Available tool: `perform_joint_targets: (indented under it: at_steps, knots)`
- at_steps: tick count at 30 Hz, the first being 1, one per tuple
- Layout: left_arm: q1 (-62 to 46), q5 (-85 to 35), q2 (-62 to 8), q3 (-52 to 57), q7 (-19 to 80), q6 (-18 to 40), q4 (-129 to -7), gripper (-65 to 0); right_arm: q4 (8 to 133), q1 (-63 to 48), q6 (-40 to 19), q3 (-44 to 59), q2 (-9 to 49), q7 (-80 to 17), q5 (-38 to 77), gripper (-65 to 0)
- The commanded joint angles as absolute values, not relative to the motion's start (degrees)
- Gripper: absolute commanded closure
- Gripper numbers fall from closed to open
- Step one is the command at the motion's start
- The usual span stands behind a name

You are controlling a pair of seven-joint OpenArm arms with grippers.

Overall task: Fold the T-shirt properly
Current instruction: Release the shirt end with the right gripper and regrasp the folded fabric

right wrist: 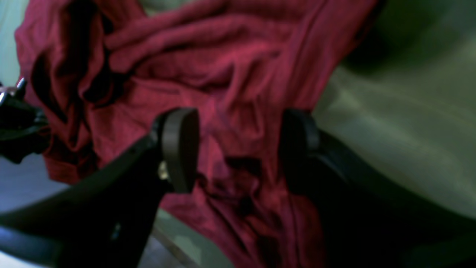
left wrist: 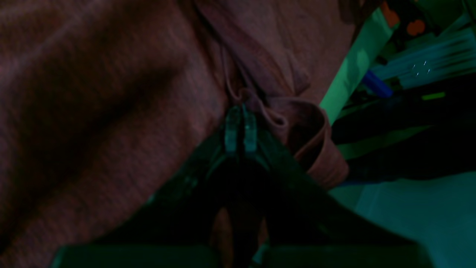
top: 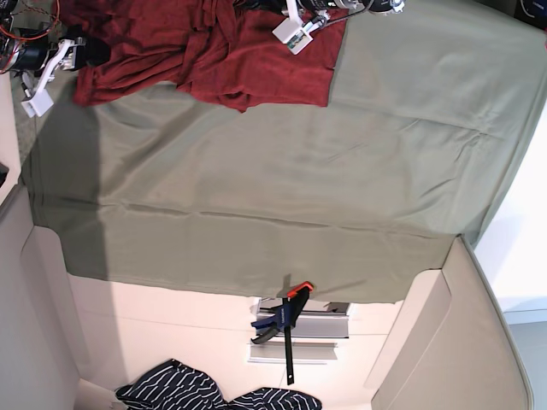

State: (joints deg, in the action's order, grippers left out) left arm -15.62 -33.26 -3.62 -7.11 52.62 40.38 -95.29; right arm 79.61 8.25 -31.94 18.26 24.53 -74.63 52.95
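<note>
The red T-shirt [top: 205, 51] lies crumpled at the far edge of the olive cloth [top: 282, 171]. In the left wrist view my left gripper [left wrist: 240, 109] is shut, its fingertips pinching a hemmed fold of the T-shirt [left wrist: 111, 93], with a sleeve-like loop [left wrist: 319, 149] hanging beside it. In the right wrist view my right gripper [right wrist: 238, 149] stands open. Its two pads [right wrist: 180, 149] straddle a wrinkled part of the T-shirt [right wrist: 208, 67] near its edge. Seen from the base, the right arm [top: 55, 55] is at the shirt's left end and the left arm [top: 295, 30] at its right part.
The olive cloth covers most of the table. A clamp [top: 286, 320] sits at the cloth's near edge. A striped garment [top: 205, 393] lies below the table. Wires and the arm base [top: 21, 51] are at the top left.
</note>
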Motion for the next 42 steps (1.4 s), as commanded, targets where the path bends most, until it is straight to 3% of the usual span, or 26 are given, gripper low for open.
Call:
perform_joint_targets:
  at_steps: [1,18,42]
  knots:
    - [-15.4,-31.8,-3.5,-7.1,52.9,40.0,-95.7,0.0,80.6,9.3,-31.7,19.0,25.9,-73.8,54.1,-34.9]
    - [-15.4,-31.9,-3.5,-7.1,52.9,40.0,-95.7,0.0,80.4,3.1,-30.2,20.4,25.8,-70.7,48.4,-34.9]
    - [-15.4,-31.9,-3.5,-7.1,52.5,40.0,-95.7,0.0,80.4,3.2,-31.5,20.3,25.5,-73.2,57.5,-34.9]
